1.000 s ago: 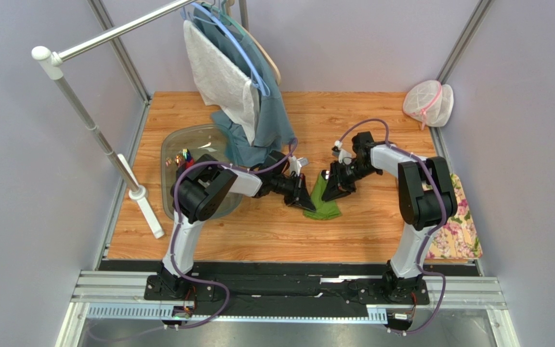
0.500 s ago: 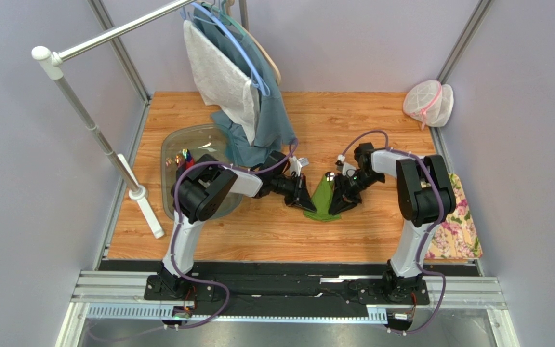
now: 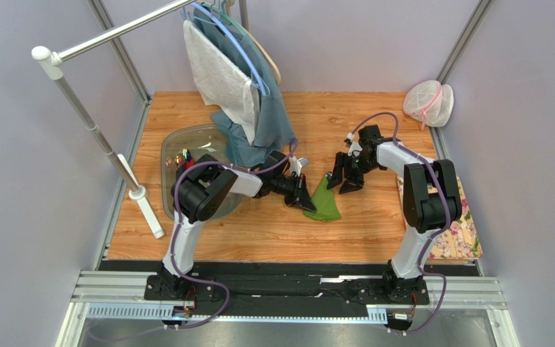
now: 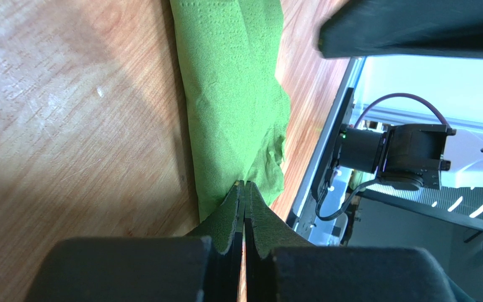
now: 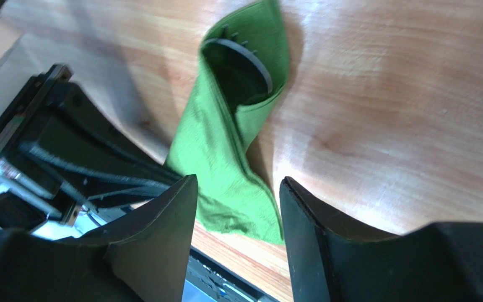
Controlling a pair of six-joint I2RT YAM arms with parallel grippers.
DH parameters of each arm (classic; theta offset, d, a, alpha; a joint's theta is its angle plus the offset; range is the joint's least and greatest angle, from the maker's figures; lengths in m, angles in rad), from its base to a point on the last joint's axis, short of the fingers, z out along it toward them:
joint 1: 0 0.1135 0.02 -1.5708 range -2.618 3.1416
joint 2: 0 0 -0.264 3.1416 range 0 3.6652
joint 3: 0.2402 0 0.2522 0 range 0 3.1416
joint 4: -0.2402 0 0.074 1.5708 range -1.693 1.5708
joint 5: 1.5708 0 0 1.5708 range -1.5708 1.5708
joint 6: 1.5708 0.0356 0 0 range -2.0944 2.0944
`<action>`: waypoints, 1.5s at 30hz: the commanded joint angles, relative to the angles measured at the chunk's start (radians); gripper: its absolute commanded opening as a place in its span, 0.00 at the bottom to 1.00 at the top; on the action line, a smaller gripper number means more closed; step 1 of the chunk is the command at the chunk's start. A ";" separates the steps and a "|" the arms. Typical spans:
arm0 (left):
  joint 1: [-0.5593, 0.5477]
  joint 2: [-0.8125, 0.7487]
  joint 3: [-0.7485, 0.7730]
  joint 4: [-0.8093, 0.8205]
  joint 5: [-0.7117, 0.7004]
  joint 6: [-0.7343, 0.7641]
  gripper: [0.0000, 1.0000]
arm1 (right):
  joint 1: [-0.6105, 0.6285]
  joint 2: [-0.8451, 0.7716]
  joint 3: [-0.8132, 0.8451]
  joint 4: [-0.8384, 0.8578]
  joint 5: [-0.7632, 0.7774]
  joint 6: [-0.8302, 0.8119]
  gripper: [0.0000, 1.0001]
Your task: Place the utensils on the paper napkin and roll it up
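The green paper napkin [image 3: 322, 199] lies on the wooden table, rolled into a loose tube. In the right wrist view the napkin [image 5: 225, 151] has an open far end, and a dark utensil [image 5: 241, 60] shows inside it. My left gripper [image 3: 304, 200] is shut, its tips pinching the napkin's crumpled near corner [image 4: 266, 170]. In the left wrist view the left gripper [image 4: 244, 186] meets the green paper. My right gripper [image 3: 344, 178] is open and empty, just right of the roll's far end. In its own view the right gripper [image 5: 238, 181] hovers over the roll without touching it.
A clear plastic tub [image 3: 174, 144] with small items stands beneath the left arm. A teal-blue garment [image 3: 262, 116] hangs from a rack [image 3: 88, 119] at the back. A white mesh bag [image 3: 429, 103] sits at the back right. A flowered pink mat [image 3: 455, 225] lies at the right edge.
My right gripper has let go of the napkin and moved toward the back and slightly to the right. The roll still lies flat. The left gripper has not moved.
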 commanded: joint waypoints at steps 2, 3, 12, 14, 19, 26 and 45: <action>0.005 0.048 -0.016 -0.072 -0.108 0.035 0.00 | 0.017 0.053 0.018 0.080 0.025 0.064 0.51; 0.005 0.046 -0.016 -0.074 -0.108 0.035 0.00 | 0.020 0.064 0.018 0.088 0.026 0.070 0.51; 0.005 0.041 -0.018 -0.063 -0.112 0.032 0.00 | 0.029 0.188 0.031 0.123 0.046 0.085 0.43; 0.005 0.043 -0.013 -0.063 -0.112 0.030 0.00 | 0.029 0.205 0.036 0.131 0.045 0.092 0.41; 0.006 0.046 -0.005 -0.065 -0.113 0.030 0.00 | 0.032 0.235 0.047 0.131 0.046 0.090 0.31; 0.006 0.022 0.002 -0.062 -0.124 0.039 0.00 | 0.027 0.215 0.056 0.113 -0.006 0.061 0.00; 0.013 -0.399 -0.105 -0.153 -0.274 0.202 0.76 | 0.003 0.024 0.045 0.215 -0.221 0.021 0.00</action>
